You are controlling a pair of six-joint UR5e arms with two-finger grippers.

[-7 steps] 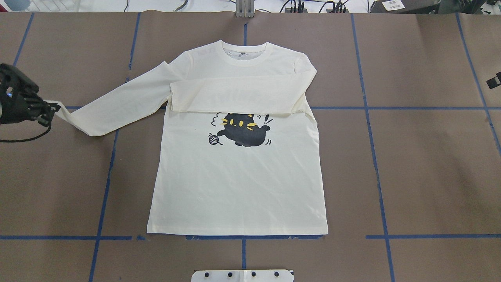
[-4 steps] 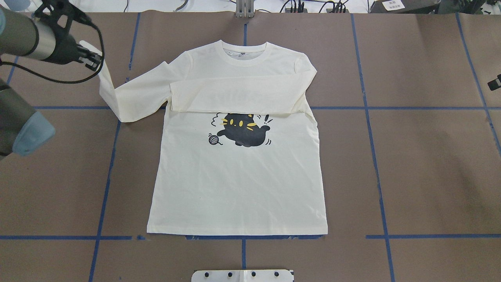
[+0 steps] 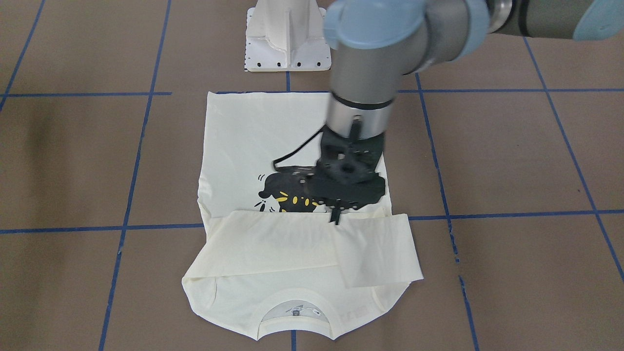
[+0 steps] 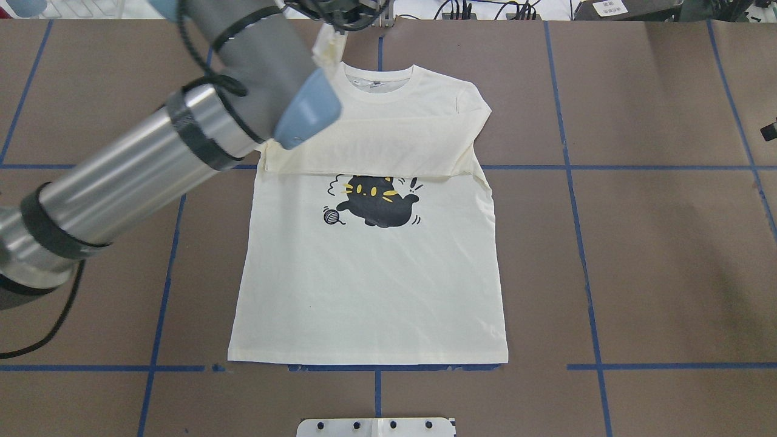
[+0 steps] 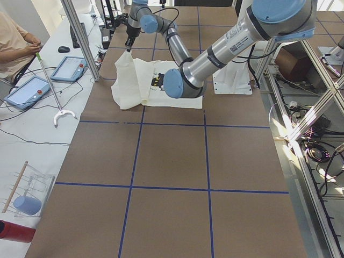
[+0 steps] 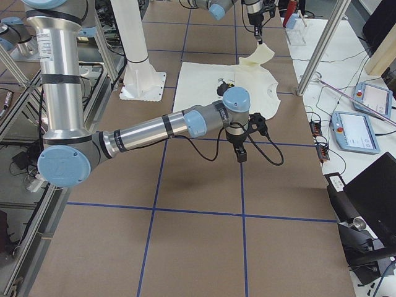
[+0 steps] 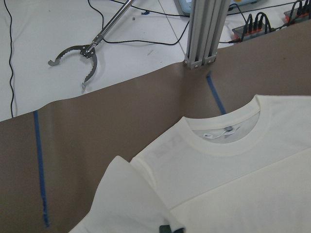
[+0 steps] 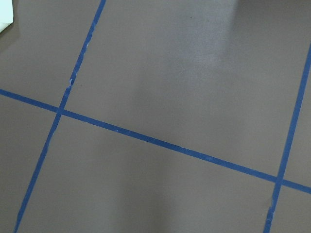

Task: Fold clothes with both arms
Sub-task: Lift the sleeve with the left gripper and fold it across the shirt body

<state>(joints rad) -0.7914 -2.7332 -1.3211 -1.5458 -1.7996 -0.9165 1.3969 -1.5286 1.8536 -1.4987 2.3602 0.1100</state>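
The cream shirt [image 4: 364, 291] lies flat and face up on the brown table, with its black cat print [image 4: 376, 200] showing. One sleeve [image 4: 364, 149] is folded across the chest. My left gripper [image 4: 335, 29] is shut on the cuff of the other sleeve [image 4: 328, 51] and holds it raised beside the collar. In the front view this gripper [image 3: 336, 217] hangs over the cat print with the sleeve [image 3: 375, 248] draped below it. The left wrist view shows the collar [image 7: 228, 131] and the held sleeve [image 7: 121, 204]. My right gripper [image 6: 240, 151] hovers over bare table beside the shirt; I cannot tell its state.
The white pedestal base [image 4: 376, 426] stands at the near table edge. An aluminium post [image 4: 380, 15] stands at the far edge behind the collar. Blue tape lines [image 8: 160, 143] cross the table. A grabber tool [image 7: 82, 53] and an operator [image 5: 16, 43] are beyond the far edge.
My left gripper has lifted the sleeve cuff from the table's left side and carried it up and to the right, to beside the collar. The right arm has barely moved.
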